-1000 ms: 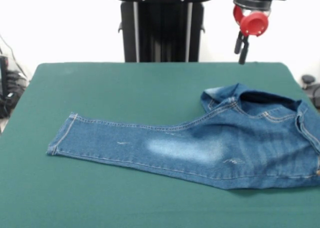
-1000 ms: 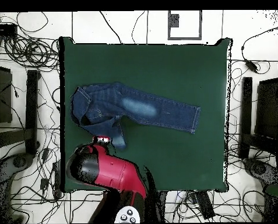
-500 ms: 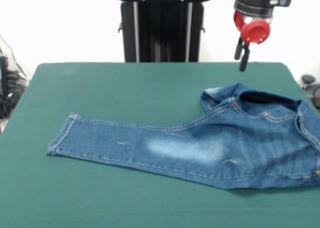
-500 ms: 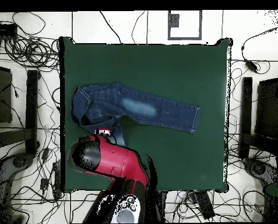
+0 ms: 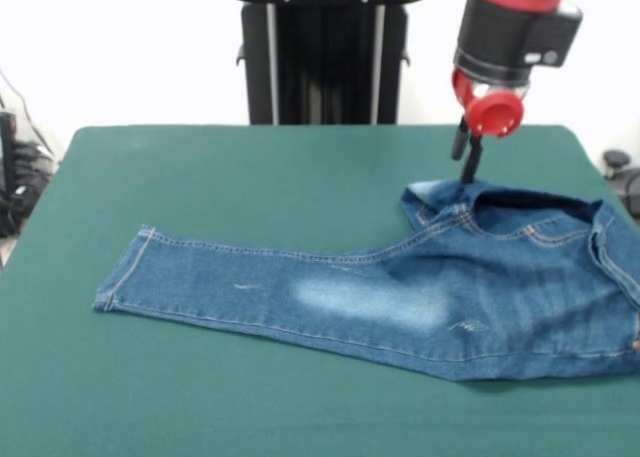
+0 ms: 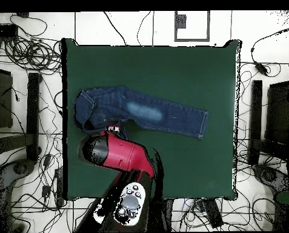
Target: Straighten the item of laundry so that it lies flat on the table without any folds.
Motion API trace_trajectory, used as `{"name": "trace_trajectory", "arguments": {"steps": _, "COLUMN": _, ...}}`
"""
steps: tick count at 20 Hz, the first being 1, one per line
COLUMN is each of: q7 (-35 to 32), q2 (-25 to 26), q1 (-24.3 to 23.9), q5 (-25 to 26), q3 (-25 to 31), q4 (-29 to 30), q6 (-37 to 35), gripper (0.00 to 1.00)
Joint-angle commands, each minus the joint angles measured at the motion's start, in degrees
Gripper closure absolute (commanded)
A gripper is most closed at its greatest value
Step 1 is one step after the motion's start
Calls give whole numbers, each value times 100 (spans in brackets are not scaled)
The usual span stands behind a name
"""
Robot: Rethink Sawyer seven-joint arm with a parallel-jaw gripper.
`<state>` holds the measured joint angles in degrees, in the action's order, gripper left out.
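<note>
- Jeans (image 5: 400, 302) lie on the green counter (image 5: 250, 177), right half of the front frame; one leg runs flat out to the hem at left centre, waist end bunched at right and cut off by the right edge.
- Front view: second leg is folded under, its hem showing as a pale-edged flap at upper right of the garment; faded pale patch mid-leg, orange-tan stitching along the seams.
- Overhead view shows the jeans (image 6: 140, 115) whole, left-centre of the counter (image 6: 189, 73), long leg angled to the lower right of the frame, waist near the counter's left edge.
- Hand (image 5: 466, 159) hangs from the red and black arm (image 5: 510, 37) at upper right of the front frame, tips just over or touching the folded flap; contact cannot be told.
- Two dark fingers (image 5: 470, 162) hang down, nothing held between them; how far open the hand is, cannot tell.
- Overhead view hides the hand under the arm (image 6: 113, 155); only the red arm body shows, just below the waist end of the jeans.
- Overhead only: cables (image 6: 25, 48) tangled on the floor all round the counter, dark stands at left and right frame edges.
- Front only: black pedestal (image 5: 325, 52) at top centre.
- No readable writing or labels in either view.
</note>
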<state>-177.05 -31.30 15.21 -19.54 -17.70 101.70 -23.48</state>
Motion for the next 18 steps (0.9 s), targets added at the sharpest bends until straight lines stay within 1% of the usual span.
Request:
{"name": "trace_trajectory", "arguments": {"steps": 1, "q7": -371, "q2": 745, "q1": 29, "q5": 41, "q3": 297, "q4": -480, "q6": -99, "gripper": 0}}
{"name": "trace_trajectory", "arguments": {"steps": 5, "q7": -299, "q2": 865, "q1": -64, "q5": 57, "q3": 335, "q4": -479, "q6": 91, "gripper": 0}}
{"name": "trace_trajectory", "arguments": {"steps": 18, "q7": -163, "q2": 800, "q1": -173, "q5": 114, "q3": 324, "q4": -446, "q6": 44, "gripper": 0}}
